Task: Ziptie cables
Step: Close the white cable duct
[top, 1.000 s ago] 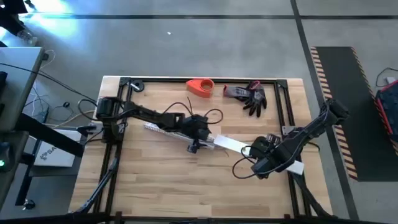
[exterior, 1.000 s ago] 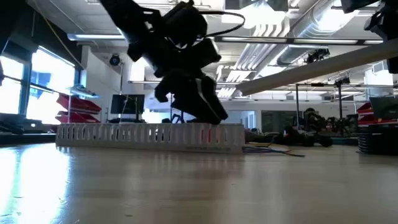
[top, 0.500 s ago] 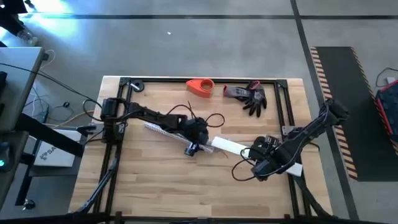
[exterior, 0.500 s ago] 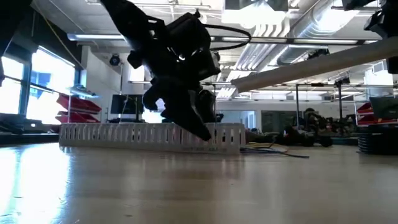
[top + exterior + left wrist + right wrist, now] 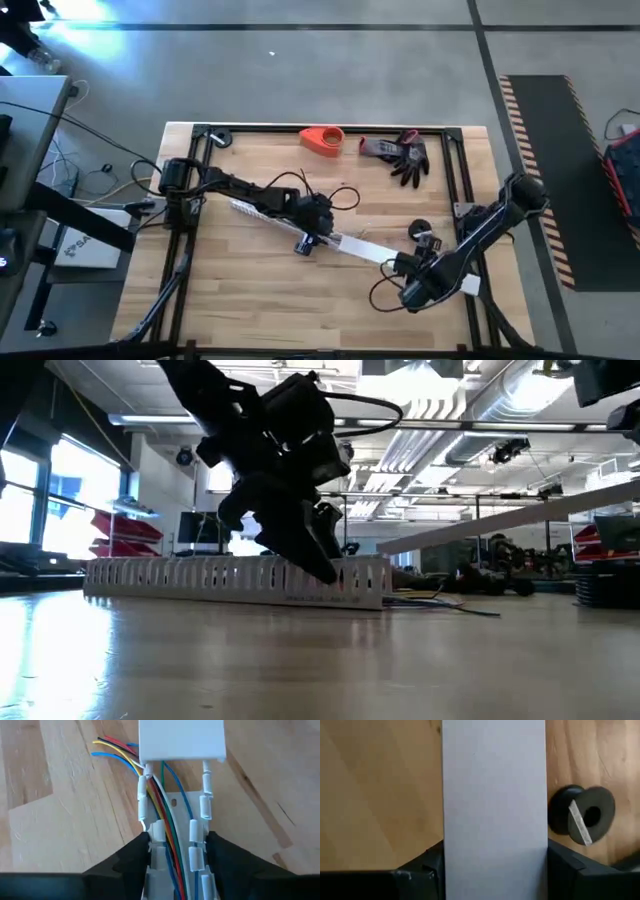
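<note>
The high view looks straight down on the whole table (image 5: 250, 290); the low view sits at tabletop height, facing level across it. Both share the white slotted channel (image 5: 262, 211), which the left wrist camera sees close up.

My left arm reaches from the frame's left edge toward centre, its hand (image 5: 312, 228) tilted downward, fingers closed on the slotted channel. My right arm bends in from the right edge; its hand (image 5: 415, 288), lower right, is clamped.
</note>
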